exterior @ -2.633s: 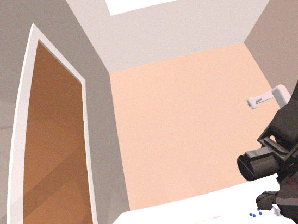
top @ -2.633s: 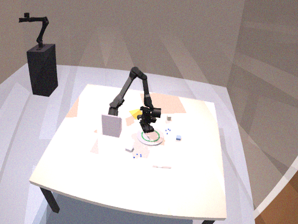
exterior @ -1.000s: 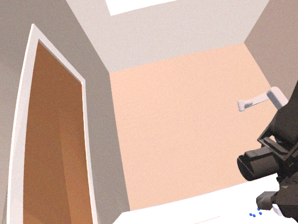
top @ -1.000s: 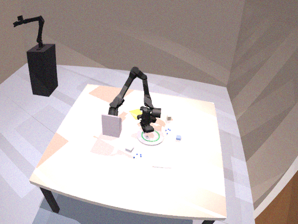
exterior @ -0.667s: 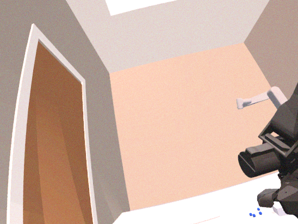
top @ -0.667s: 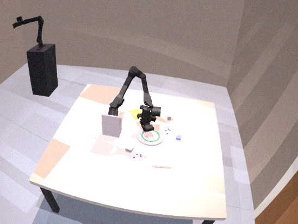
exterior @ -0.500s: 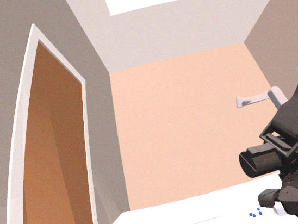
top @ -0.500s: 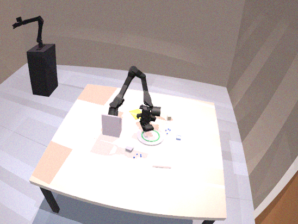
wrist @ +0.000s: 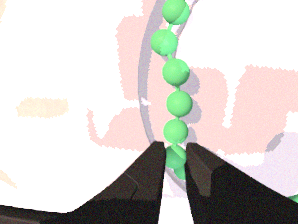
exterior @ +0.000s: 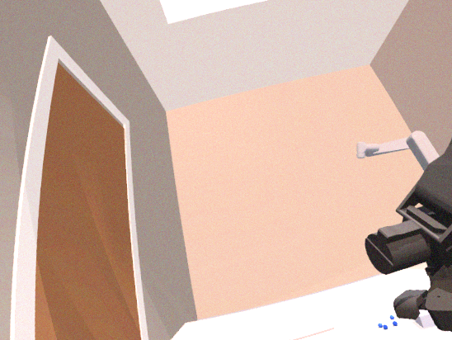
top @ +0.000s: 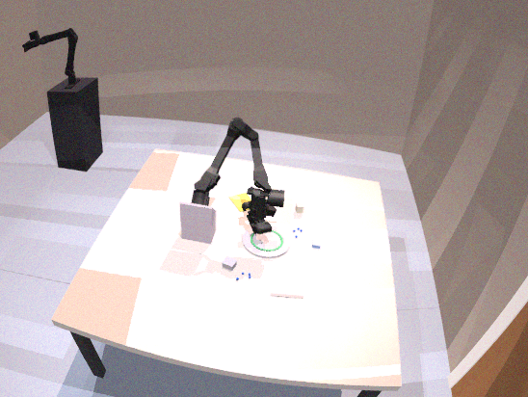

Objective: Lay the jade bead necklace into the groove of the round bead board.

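Observation:
The round bead board (top: 287, 246) (wrist: 143, 80) is a pale disc on the table, with a curved grey edge in the wrist view. The jade bead necklace (top: 267, 251) (wrist: 176, 72) is a green ring over the board. In the wrist view its near strand runs in a slightly wavy line inside that curved edge, with shadows beside several beads. My gripper (top: 260, 231) (wrist: 173, 152) is shut on a bead of the necklace, low over the board's back left part. The fingers hide part of the strand. Whether the beads sit in the groove cannot be told.
A grey upright panel (top: 198, 223) stands left of the board and a yellow piece (top: 237, 201) lies behind. Around it are a grey block (top: 229, 263), a beige block (top: 300, 208), a blue block (top: 316, 247), small blue beads (top: 250, 276) (exterior: 385, 327) and a thin pink bar (top: 287, 296).

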You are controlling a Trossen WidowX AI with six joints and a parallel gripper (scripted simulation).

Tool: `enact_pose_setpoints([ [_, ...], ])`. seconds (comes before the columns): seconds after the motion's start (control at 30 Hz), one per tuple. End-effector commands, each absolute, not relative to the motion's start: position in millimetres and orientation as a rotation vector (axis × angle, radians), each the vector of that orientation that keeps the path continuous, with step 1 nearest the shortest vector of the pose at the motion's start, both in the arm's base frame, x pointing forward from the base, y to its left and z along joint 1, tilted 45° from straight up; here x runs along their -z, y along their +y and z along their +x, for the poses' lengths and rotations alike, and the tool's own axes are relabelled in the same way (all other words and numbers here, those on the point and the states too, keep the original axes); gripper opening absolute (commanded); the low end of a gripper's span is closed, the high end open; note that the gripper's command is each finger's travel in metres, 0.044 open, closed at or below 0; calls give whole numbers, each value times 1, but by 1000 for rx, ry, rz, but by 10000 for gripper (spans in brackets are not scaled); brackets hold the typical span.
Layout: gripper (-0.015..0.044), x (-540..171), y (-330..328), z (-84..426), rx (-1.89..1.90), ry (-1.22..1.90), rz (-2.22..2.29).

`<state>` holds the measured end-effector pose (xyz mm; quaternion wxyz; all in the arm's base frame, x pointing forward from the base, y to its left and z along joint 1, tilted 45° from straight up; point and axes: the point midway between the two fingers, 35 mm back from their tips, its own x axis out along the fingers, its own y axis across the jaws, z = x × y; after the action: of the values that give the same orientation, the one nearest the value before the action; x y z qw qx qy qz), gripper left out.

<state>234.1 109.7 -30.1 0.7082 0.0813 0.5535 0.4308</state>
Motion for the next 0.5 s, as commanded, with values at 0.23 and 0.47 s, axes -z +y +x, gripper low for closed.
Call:
enact_pose_setpoints([
  [0.23,263,30,110,234,-956,1228,180],
  [0.47,440,29,108,233,-952,1236,188],
])
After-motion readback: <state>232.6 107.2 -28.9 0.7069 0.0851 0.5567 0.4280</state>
